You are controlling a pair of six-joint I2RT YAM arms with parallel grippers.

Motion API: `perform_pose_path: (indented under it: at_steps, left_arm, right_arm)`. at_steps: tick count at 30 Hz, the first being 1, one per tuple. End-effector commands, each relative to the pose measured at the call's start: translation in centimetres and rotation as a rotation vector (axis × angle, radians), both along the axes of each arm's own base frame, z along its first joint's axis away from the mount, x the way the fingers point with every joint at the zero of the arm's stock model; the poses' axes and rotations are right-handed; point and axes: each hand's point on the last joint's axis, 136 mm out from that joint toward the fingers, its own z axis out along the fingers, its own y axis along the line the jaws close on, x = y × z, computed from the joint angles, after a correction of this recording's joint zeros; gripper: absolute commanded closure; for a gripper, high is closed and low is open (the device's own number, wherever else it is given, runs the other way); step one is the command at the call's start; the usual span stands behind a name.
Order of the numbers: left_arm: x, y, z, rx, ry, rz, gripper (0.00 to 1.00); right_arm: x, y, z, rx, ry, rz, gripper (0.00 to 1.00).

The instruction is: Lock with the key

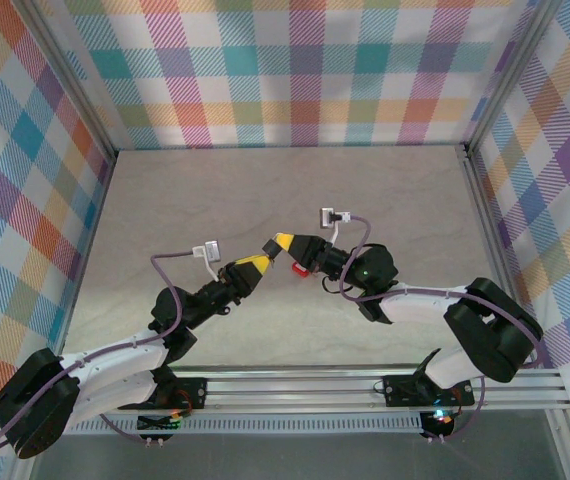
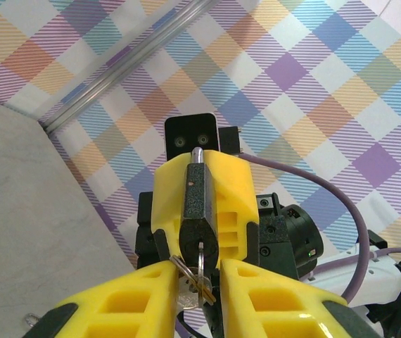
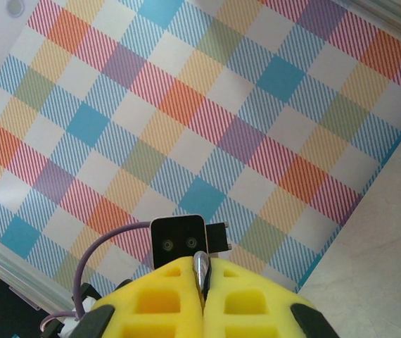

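**Top external.** Over the grey speckled desk (image 1: 395,200), the left tool (image 1: 250,268) and right tool (image 1: 287,241) meet tip to tip, so that one steadies while the other turns.

**Left wrist.** The right tool clamps the dark grey metal padlock (image 2: 199,208), keyhole outward. The left tool is closing on the small silver key (image 2: 199,255) seated in it.

**Right wrist.** The yellow fingers (image 3: 165,303) are pressed together, and the steel shackle (image 3: 199,266) protrudes.

The table (image 1: 265,190) is a pale, speckled grey-beige slab, shut in by plaid walls (image 1: 295,70) on three sides. Along its near edge runs an aluminium rail (image 1: 305,385), carrying the left arm base (image 1: 165,388) and right arm base (image 1: 415,388)
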Motion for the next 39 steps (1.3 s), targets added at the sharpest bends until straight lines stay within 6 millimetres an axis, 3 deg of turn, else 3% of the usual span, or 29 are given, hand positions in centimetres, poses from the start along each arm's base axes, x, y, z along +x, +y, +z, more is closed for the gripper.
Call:
perform_pose_path:
  at_steps: [1, 12, 19, 25, 39]
  left_arm:
    - [0.5, 2.1, 2.9, -0.081, -0.09, 0.099, 0.8]
    - [0.6, 2.8, 3.0, -0.073, -0.087, 0.123, 1.0]
    - [0.6, 2.8, 3.0, -0.077, -0.087, 0.118, 1.0]
    - [1.0, 3.3, 1.8, -0.094, -0.034, 0.135, 1.0]
    - [0.7, 4.0, 0.4, -0.118, 0.034, 0.132, 1.0]
  right_arm:
    - [-1.9, 0.7, -0.9, -0.013, -0.009, 0.078, 1.0]
    - [-2.0, 1.0, -0.8, -0.014, -0.014, 0.09, 1.0]
    - [-1.8, 0.7, -0.9, -0.015, -0.023, 0.061, 1.0]
    - [-1.4, 0.3, -0.8, -0.021, -0.054, 0.013, 1.0]
    - [1.5, -1.8, -1.2, -0.049, -0.114, -0.156, 1.0]
